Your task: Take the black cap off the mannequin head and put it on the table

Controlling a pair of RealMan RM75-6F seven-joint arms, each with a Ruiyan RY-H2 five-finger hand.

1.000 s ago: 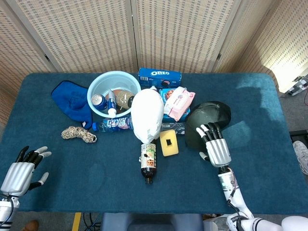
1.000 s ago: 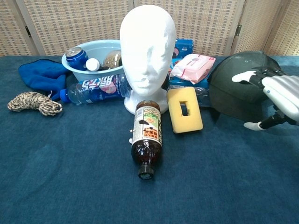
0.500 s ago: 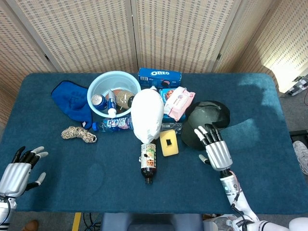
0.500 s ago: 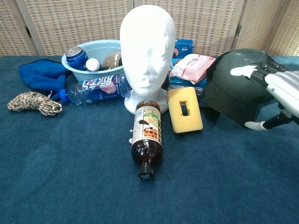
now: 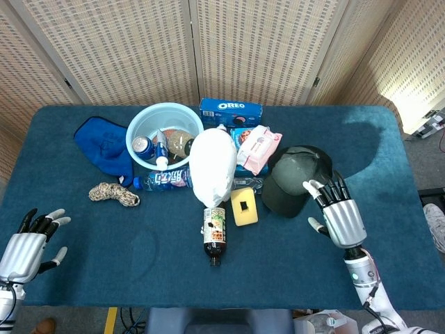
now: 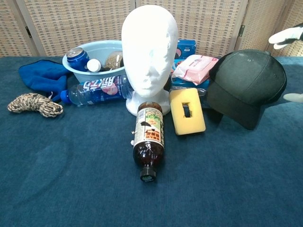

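The black cap [image 5: 295, 179] [image 6: 246, 86] lies on the blue table [image 5: 389, 160], just right of the bare white mannequin head [image 5: 213, 165] [image 6: 149, 49]. My right hand [image 5: 339, 216] hovers to the right of the cap, fingers spread, holding nothing; only its fingertips [image 6: 287, 37] show at the chest view's right edge. My left hand [image 5: 29, 243] is open near the table's front left corner, far from the cap.
A light blue basin [image 5: 164, 133] with cans and bottles, a blue cloth [image 5: 104, 147], a rope coil [image 5: 113, 193], a lying water bottle [image 5: 164, 179], a brown bottle [image 5: 214, 234], a yellow sponge [image 5: 244, 206], wipes [image 5: 258, 148] and an Oreo box [image 5: 230, 110] crowd the middle.
My right hand let go of the cap and drew back to the right and up. The cap settled flat on the table. The left hand barely shifted.
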